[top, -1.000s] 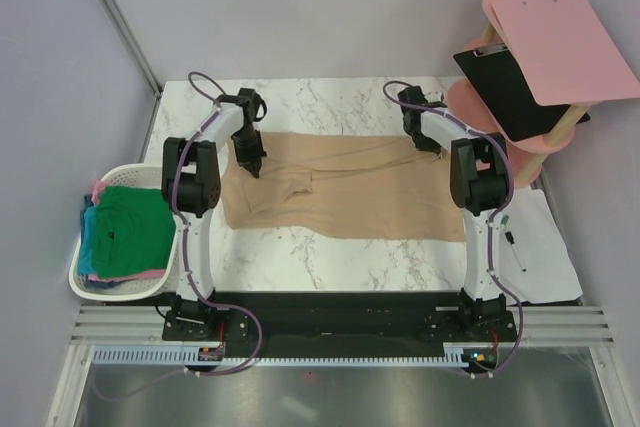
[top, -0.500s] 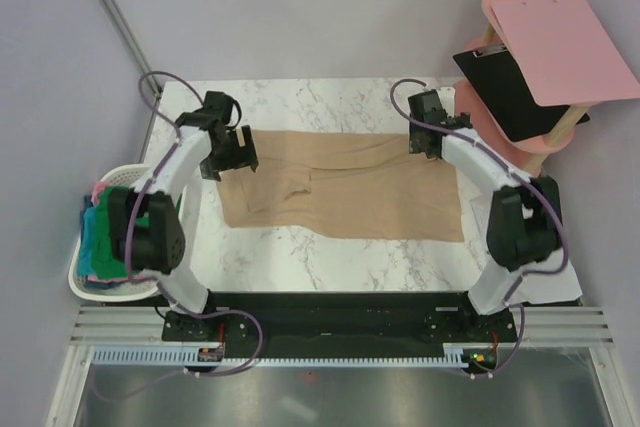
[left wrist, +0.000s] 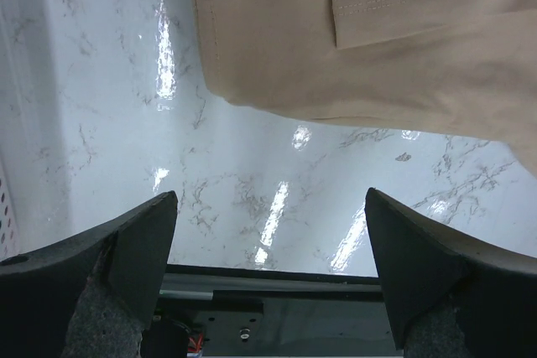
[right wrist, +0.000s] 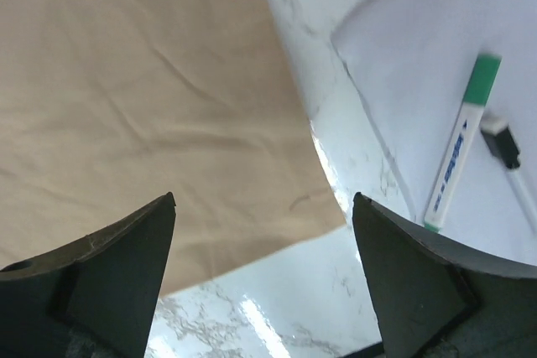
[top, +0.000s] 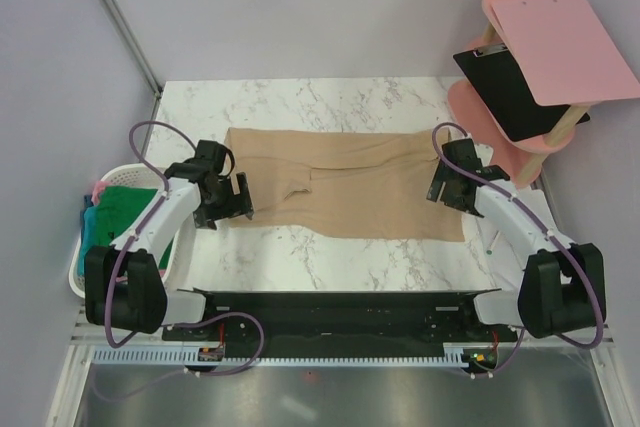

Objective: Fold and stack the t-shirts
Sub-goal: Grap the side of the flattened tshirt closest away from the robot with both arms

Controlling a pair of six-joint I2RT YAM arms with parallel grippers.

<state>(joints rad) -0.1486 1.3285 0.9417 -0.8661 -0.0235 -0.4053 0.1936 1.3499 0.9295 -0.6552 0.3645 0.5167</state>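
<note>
1. Currently tan t-shirt (top: 345, 182) lies flat on the table (top: 330, 102) as a long band across the middle, left to right. 1 sleeve looks tucked over the body.
2. Empty left gripper (top: 228, 205) gapes wide, over bare marble just off the shirt's near-left corner.
3. Empty right gripper (top: 447, 185) is also spread wide, over the shirt's right edge. A pen (right wrist: 457, 157) lies on paper (right wrist: 394, 31) beside it.
4. Off the table's left edge, green t-shirt (top: 128, 209) tops teal-blue t-shirt (top: 88, 237) and pink t-shirt (top: 97, 188) in the white basket (top: 85, 287).
5. Progress: early-ish. Tan shirt seems folded lengthwise only and is not yet compact. No stack on the table.
6. Can't tell if the basket pile is done or waiting.
7. Left to do: cross folds, then stacking.
</note>
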